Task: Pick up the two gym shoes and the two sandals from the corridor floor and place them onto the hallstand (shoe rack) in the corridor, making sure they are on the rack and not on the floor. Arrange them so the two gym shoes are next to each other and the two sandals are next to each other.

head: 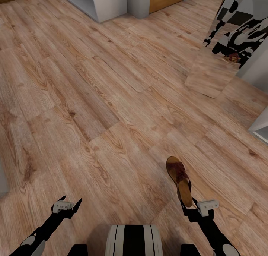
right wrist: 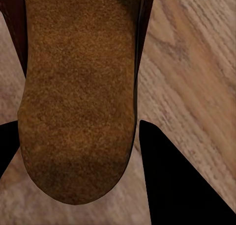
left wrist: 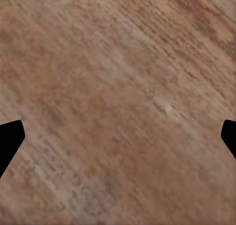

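My right gripper (head: 187, 208) held one sandal (head: 179, 179) by its heel end, my fingers (right wrist: 172, 181) closed on either side of the tan footbed, the toe pointing away from me above the corridor floor (head: 111, 99). My left gripper (head: 68, 205) hung spread wide and bare over the planks. A corner of the pale hallstand (head: 93, 0) stood far ahead, well apart from the sandal.

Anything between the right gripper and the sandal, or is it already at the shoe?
Nothing visible is in the way. The right gripper sits at the heel end of the sandal; in the right wrist view the footbed lies between its fingers, over bare corridor floor.
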